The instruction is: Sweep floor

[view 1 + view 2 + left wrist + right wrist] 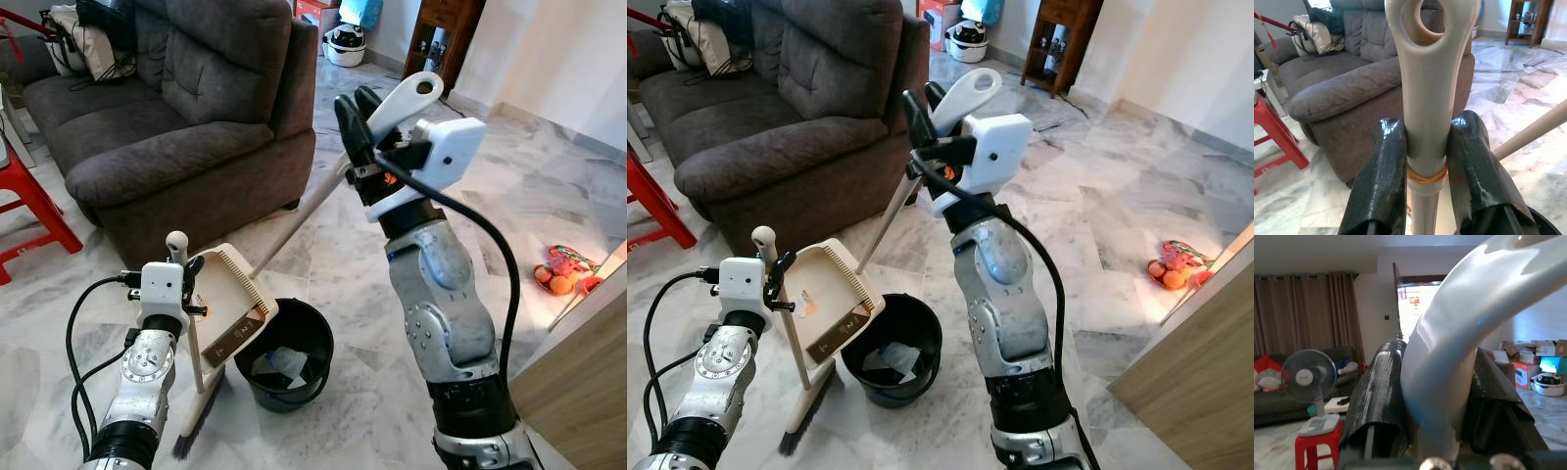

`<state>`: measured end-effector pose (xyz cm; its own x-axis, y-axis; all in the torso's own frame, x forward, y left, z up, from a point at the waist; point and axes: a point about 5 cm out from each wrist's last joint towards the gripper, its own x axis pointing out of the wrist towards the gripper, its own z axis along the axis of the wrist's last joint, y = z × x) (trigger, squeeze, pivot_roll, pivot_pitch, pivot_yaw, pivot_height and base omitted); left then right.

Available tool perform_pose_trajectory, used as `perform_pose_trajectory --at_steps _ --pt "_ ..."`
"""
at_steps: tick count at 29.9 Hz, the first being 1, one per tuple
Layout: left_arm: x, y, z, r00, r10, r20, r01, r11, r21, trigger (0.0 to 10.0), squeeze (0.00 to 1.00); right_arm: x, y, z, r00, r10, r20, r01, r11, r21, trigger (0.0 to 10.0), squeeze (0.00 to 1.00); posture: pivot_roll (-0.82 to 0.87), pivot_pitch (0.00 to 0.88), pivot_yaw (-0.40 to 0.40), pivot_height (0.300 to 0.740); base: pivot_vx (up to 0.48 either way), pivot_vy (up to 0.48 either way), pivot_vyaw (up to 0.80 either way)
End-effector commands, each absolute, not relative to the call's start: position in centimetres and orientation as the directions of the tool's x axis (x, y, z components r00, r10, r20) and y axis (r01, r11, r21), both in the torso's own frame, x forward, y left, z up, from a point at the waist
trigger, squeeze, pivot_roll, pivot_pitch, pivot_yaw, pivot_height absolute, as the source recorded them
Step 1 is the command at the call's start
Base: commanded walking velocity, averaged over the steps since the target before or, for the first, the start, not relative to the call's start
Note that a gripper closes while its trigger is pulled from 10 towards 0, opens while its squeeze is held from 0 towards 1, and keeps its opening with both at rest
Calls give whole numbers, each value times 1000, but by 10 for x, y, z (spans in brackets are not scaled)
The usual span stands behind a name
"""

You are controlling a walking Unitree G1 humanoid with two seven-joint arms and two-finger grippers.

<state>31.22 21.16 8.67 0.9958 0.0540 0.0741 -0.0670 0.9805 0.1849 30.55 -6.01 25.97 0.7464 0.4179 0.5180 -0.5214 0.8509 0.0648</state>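
Observation:
My left gripper (182, 271) is shut on the cream broom handle (1425, 98), just below its holed tip. The broom stands nearly upright with its dark bristles (186, 439) on the marble floor. My right gripper (366, 125), raised high, is shut on the top of the dustpan's long white handle (294, 220). The cream dustpan (230, 297) hangs tilted, its lower edge over the rim of a black bucket (312, 338). Crumpled litter lies inside the bucket. In the right wrist view both black fingers (1382, 387) press against the white handle (1449, 347).
A brown sofa (186, 108) stands close behind the dustpan. A red stool (29, 211) is at the left. Oranges (560, 272) lie on the floor at the right, beside a wooden panel (578, 382). Open marble floor stretches to the back right.

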Motion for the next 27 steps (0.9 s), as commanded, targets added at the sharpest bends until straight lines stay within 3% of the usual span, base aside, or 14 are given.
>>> perform_pose_trajectory --at_steps 1,2,5,8,27 --pt "315 207 97 991 30 130 -57 977 208 10000 0 297 -61 275 701 409 584 -531 846 44 10000 0 27 0 -50 740 0 0 0" --pt "315 207 97 991 30 130 -57 977 208 10000 0 297 -61 275 701 409 584 -531 846 44 10000 0 27 0 -50 740 0 0 0" --pt "315 206 96 991 30 129 -57 977 206 10000 0 317 -79 263 829 268 491 -350 933 81 10000 0 25 0 -52 740 0 0 0" --pt "315 206 96 991 31 130 -57 977 204 10000 0 320 -88 261 848 216 484 -305 946 112 10000 0 28 0 -54 740 0 0 0" --pt "315 206 97 990 32 135 -59 978 201 10000 0 312 -106 277 773 82 628 -135 990 37 10000 0 25 0 -55 740 0 0 0"
